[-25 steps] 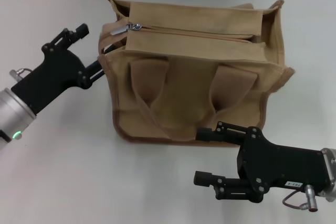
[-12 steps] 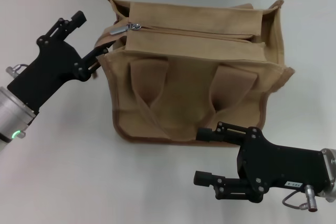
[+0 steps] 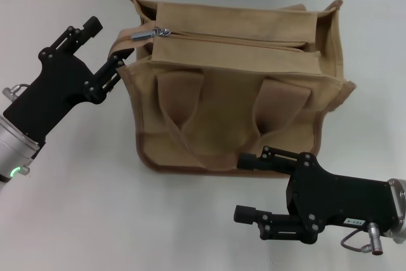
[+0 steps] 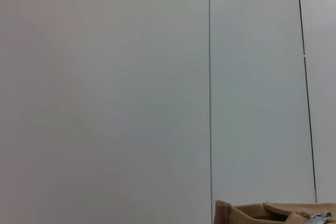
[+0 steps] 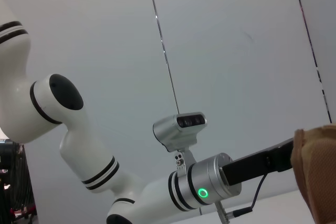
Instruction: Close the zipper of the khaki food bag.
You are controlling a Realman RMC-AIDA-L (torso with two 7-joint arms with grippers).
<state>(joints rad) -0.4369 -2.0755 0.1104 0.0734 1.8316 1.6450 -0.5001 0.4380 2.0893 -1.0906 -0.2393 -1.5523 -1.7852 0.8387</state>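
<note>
The khaki food bag (image 3: pixel 238 84) is standing on the white table (image 3: pixel 76 207), in the middle. Its zipper (image 3: pixel 228 38) is running along the top panel, and the silver pull tab (image 3: pixel 163 32) is lying at the left end. The left gripper (image 3: pixel 106 46) is hovering just beside the bag's left corner, its fingers spread wide. The right gripper (image 3: pixel 252 186) is resting near the bag's front bottom edge, its fingers wide apart and holding nothing.

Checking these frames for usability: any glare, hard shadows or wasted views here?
Head view: even light, only soft shadows beside the khaki food bag; a small glint on the zipper pull; left gripper and right gripper are clearly readable. Left wrist view: almost all blank wall, bag only at the edge. Right wrist view: mostly wall and the other arm.
</note>
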